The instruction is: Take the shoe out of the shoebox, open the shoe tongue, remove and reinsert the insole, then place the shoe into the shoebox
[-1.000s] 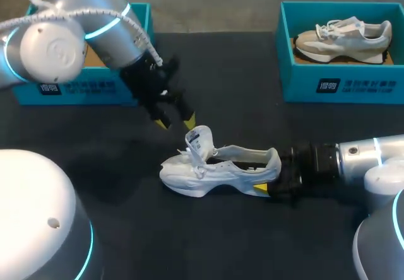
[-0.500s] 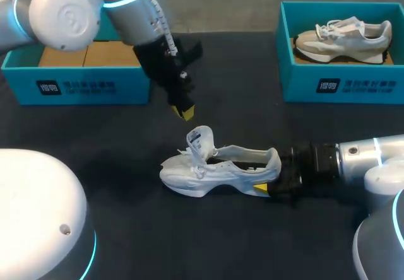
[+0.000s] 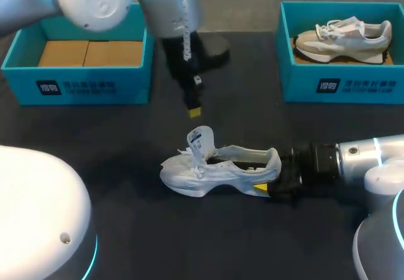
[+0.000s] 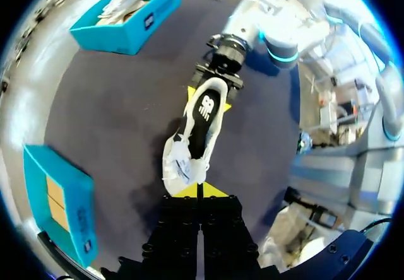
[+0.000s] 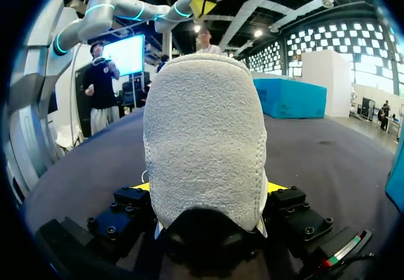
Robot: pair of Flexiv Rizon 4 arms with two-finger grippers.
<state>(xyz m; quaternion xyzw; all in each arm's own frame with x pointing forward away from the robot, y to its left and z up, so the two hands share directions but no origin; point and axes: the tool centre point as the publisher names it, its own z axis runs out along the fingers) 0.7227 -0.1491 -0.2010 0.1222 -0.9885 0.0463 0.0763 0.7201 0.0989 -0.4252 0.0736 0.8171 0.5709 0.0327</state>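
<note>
**Shoe steadied for insole pull**

On the table (image 3: 126, 166), the shoe (image 3: 214, 169) is clamped at the heel by the right gripper (image 3: 268, 180). The left gripper (image 3: 194, 111), fingers together, is poised above the tongue (image 3: 200, 138); it should be opened before the insole (image 4: 203, 113) is pinched.

Black cloth-topped table (image 3: 113, 147).
- White mesh sneaker (image 3: 218, 169) sits on its sole near the table's middle. Its toe points to my left and its heel to my right.
- Right gripper (image 3: 268, 174) is at the heel, one finger against each side. Its arm lies low along the table, coming in from the right.
- Left gripper (image 3: 194, 111) hangs behind the sneaker, above its toe end and apart from it. Its fingertips are together.
- Teal cardboard shoebox (image 3: 82, 87) stands at the far left, with flat brown cardboard pieces (image 3: 88, 53) inside.
- Second teal cardboard shoebox (image 3: 341, 84) stands at the far right, with a beige-and-white sneaker (image 3: 344, 40) lying lengthwise in it.
- The left gripper is between the two boxes, nearer the left one.
</note>
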